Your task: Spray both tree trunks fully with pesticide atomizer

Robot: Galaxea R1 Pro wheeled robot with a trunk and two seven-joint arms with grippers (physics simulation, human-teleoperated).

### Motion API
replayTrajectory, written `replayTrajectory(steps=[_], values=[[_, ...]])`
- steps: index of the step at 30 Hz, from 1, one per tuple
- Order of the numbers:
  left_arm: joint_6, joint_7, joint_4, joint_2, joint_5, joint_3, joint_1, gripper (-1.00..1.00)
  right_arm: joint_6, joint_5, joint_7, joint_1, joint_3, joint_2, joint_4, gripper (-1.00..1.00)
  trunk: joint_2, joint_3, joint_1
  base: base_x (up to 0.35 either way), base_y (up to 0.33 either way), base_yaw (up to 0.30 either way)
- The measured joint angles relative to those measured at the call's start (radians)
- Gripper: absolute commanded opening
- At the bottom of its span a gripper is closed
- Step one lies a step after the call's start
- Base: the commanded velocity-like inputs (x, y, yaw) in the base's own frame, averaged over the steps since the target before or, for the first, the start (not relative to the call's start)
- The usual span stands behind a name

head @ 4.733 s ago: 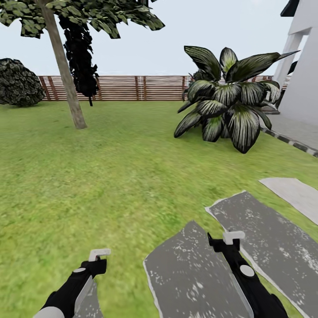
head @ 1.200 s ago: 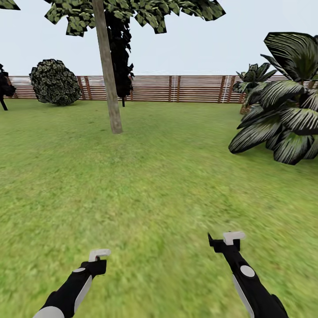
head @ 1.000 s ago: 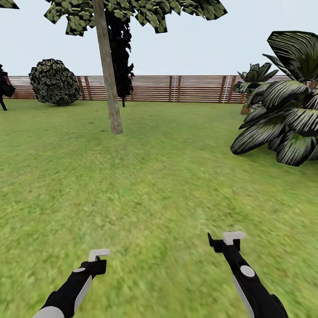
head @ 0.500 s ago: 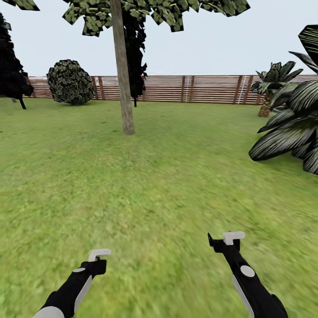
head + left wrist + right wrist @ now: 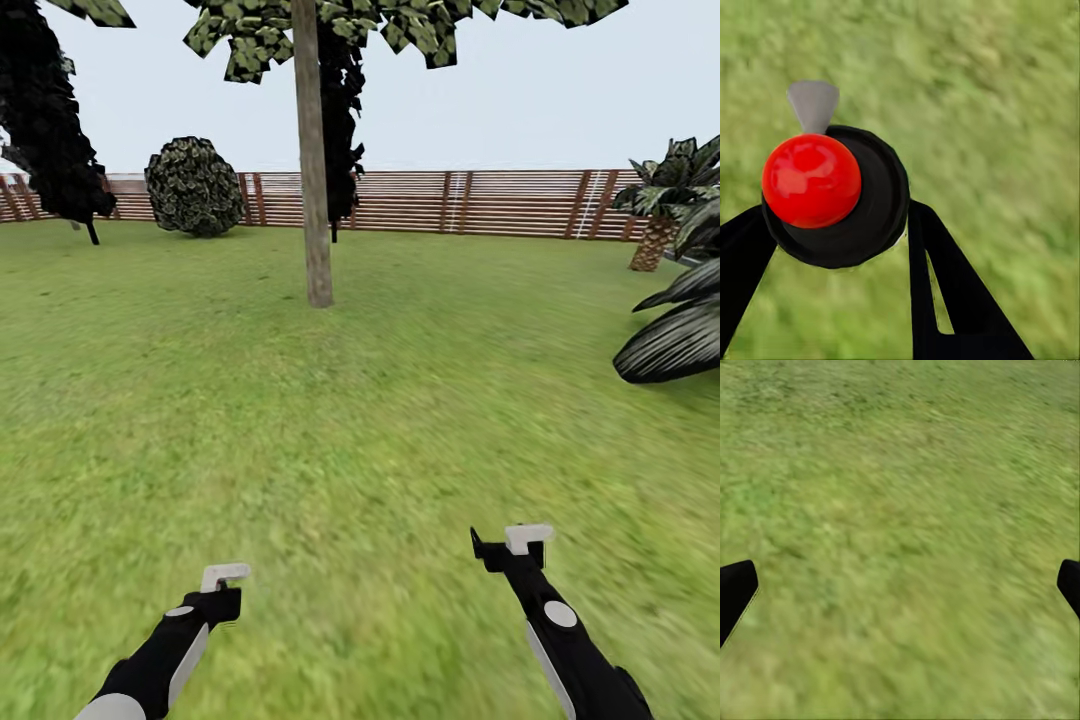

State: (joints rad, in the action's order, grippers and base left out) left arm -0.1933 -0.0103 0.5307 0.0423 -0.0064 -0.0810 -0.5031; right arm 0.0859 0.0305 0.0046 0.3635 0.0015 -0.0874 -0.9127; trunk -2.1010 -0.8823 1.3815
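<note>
Here, both my arms reach forward low over the grass (image 5: 380,420), the left gripper (image 5: 224,575) nearer my body and the right gripper (image 5: 527,537) held a little farther out. Along the left gripper's fingers I see a round black object topped with a red ball and a small grey tip, sitting between the dark fingers (image 5: 952,292); it looks like the atomizer (image 5: 832,195) clamped there, though up this close I can't be certain of the grip. The right gripper's fingers (image 5: 735,592) sit at the far edges of its wrist view, spread wide with nothing but lawn between them. Ahead stands a tree (image 5: 312,160) with a straight pale trunk (image 5: 316,220), well apart from me, and behind it a slatted wooden fence (image 5: 480,203).
</note>
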Motion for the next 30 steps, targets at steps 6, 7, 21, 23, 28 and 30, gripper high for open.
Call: replayTrajectory(steps=[6, 7, 21, 23, 28, 30], values=[[0.001, 0.0, 0.0, -0.001, 0.0, 0.0, 0.0, -1.0, 0.0, 0.0, 0.0, 0.0, 0.0, 0.0, 0.0, 1.0, 0.0, 0.0, 0.0, 0.307, 0.169, 0.001], [0.001, 0.0, 0.0, -0.001, 0.0, 0.001, 0.0, -1.0, 0.0, 0.0, 0.0, 0.0, 0.0, 0.0, 0.0, 1.0, 0.0, 0.0, 0.0, 0.307, 0.169, 0.0], [0.002, 0.0, 0.0, -0.001, -0.001, 0.001, 0.0, -1.0, 0.0, 0.0, 0.0, 0.0, 0.0, 0.0, 0.0, 1.0, 0.0, 0.0, 0.0, 0.307, 0.169, 0.0], [0.002, 0.0, 0.0, -0.001, -0.001, 0.001, 0.0, -1.0, 0.0, 0.0, 0.0, 0.0, 0.0, 0.0, 0.0, 1.0, 0.0, 0.0, 0.0, 0.307, 0.169, 0.0], [0.002, 0.0, 0.0, -0.001, 0.0, 0.001, 0.0, -1.0, 0.0, 0.0, 0.0, 0.0, 0.0, 0.0, 0.0, 1.0, 0.0, 0.0, 0.0, 0.307, 0.169, 0.0], [0.002, 0.0, 0.0, -0.001, -0.001, 0.001, 0.0, -1.0, 0.0, 0.0, 0.0, 0.0, 0.0, 0.0, 0.0, 1.0, 0.0, 0.0, 0.0, 0.307, 0.169, 0.0]])
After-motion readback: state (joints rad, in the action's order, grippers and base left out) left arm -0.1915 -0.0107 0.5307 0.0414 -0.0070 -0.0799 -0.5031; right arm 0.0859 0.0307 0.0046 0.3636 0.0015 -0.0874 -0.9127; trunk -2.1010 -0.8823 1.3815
